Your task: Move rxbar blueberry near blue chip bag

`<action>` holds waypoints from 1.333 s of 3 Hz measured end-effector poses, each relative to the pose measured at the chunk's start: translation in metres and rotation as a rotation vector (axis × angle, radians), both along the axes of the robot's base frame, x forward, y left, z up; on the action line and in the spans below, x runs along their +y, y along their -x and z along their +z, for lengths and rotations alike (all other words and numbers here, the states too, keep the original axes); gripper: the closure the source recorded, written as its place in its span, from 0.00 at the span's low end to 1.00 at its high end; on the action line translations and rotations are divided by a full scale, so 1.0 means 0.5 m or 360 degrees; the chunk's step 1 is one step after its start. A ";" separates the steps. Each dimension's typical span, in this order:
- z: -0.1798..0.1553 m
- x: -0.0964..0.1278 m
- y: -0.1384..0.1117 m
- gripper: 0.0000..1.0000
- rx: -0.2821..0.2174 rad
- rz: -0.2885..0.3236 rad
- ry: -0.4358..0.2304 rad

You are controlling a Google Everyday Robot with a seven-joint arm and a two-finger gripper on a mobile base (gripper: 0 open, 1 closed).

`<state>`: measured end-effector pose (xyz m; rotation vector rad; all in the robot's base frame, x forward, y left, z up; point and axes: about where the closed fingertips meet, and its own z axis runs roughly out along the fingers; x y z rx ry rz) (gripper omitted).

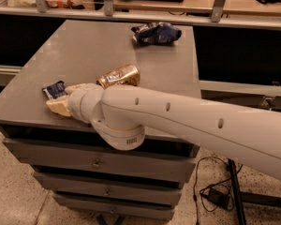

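The rxbar blueberry is a small flat navy wrapper with a white patch. It lies near the front left edge of the grey table. My gripper is down at the table surface closed on the bar, at its near right side, and hides part of it. The blue chip bag is a wrinkly glossy dark blue bag lying at the far right of the table, well away from the bar and the gripper. My white arm reaches in from the lower right.
A gold can lies on its side just behind the gripper and arm. The table's front edge runs right below the gripper, with drawers underneath. A rail and shelf stand behind the table. Cables lie on the floor at right.
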<state>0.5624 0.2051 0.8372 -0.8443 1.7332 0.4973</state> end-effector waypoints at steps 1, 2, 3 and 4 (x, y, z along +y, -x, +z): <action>0.058 -0.007 0.002 1.00 -0.0003 -0.0043 -0.0021; 0.117 -0.021 -0.004 1.00 -0.0047 -0.0086 -0.0048; 0.150 -0.065 -0.030 1.00 -0.0075 -0.0178 -0.0091; 0.183 -0.135 -0.064 1.00 -0.0142 -0.0325 -0.0131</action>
